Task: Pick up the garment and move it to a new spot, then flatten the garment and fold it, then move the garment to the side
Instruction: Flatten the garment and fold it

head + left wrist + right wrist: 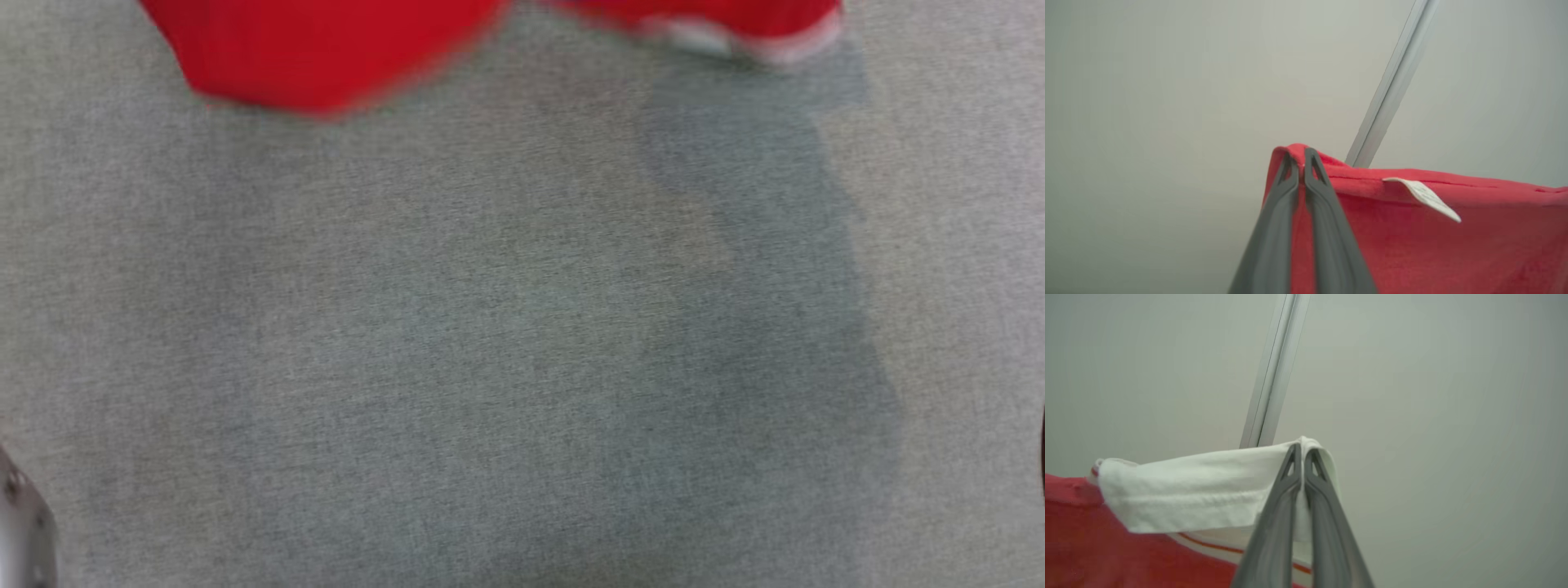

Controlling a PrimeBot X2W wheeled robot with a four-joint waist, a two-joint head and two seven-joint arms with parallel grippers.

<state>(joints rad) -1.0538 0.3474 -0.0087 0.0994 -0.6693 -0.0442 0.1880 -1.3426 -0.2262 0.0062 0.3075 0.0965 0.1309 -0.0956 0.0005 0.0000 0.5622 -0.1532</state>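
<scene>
Left gripper [1300, 158] and right gripper [1303, 452] pinch the white-trimmed red cloth garment [1453, 253]; we should lower it taut and level.

The red garment [326, 57] at the frame's top is soft, matt, faintly fuzzy cloth with a white woven cloth band [1200, 494] and a thin white label [1427, 198], the grey surface [522, 327] below is matt heathered fabric, and the long dark grey fingers [1274, 228] look like smooth matt plastic.
</scene>
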